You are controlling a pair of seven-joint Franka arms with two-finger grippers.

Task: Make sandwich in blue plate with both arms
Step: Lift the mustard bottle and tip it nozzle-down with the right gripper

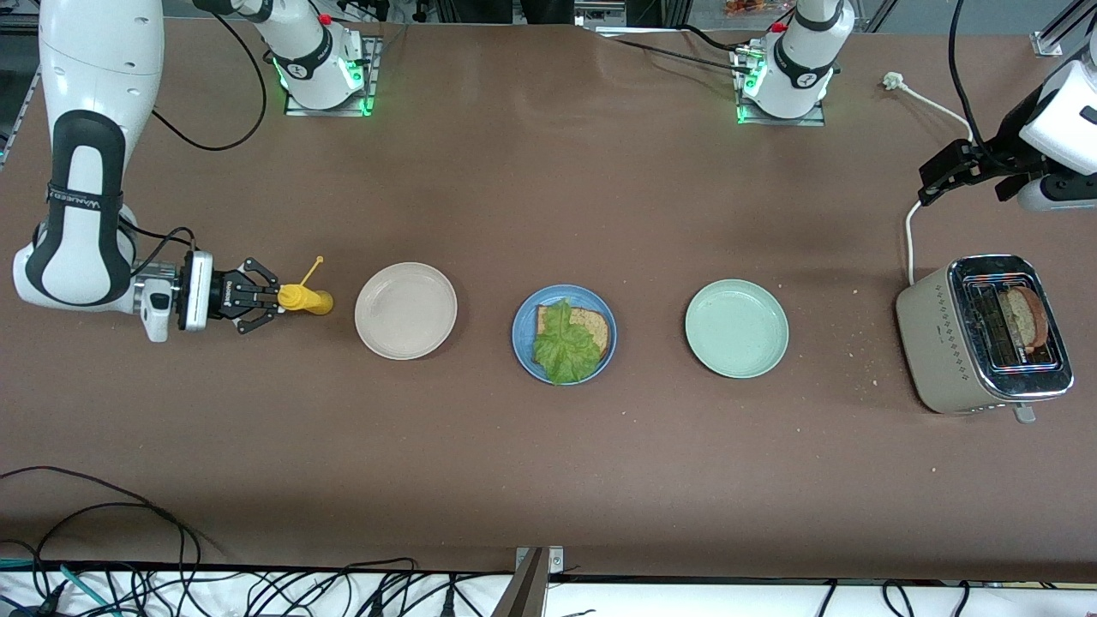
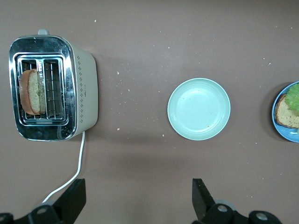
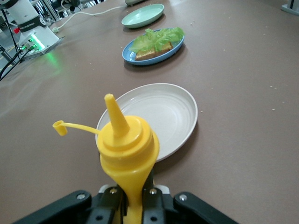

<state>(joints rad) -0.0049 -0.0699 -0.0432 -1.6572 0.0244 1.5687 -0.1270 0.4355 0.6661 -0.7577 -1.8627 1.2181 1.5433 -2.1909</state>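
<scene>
A round matte blue plate (image 1: 521, 330) is sitting at the middle of the brown table (image 1: 548, 480), carrying one square slice of brown wholegrain bread (image 1: 596, 327) with a ruffled green lettuce leaf (image 1: 564, 347) lying across it; the sandwich is lacking its top slice. Beside it, toward the right arm's end, a shallow beige plate (image 1: 405, 310) is lying bare, and toward the left arm's end a pale green plate (image 1: 736, 328) is holding only a few crumbs. Farther toward the left arm's end, a cream toaster (image 1: 930, 343) with a chrome top is standing with a second bread slice (image 1: 1026, 315) upright in one slot, its white cord (image 1: 910, 244) trailing over the table. The right gripper (image 1: 278, 298) is reaching low beside the beige plate, its black fingers clamping the narrow base of a glossy yellow squeeze bottle (image 1: 307, 299), whose cone nozzle is pointing toward that plate and whose cap is dangling on its strap. The left gripper (image 2: 139, 198) is hanging over bare table near the toaster, fingers spread wide and holding nothing.
</scene>
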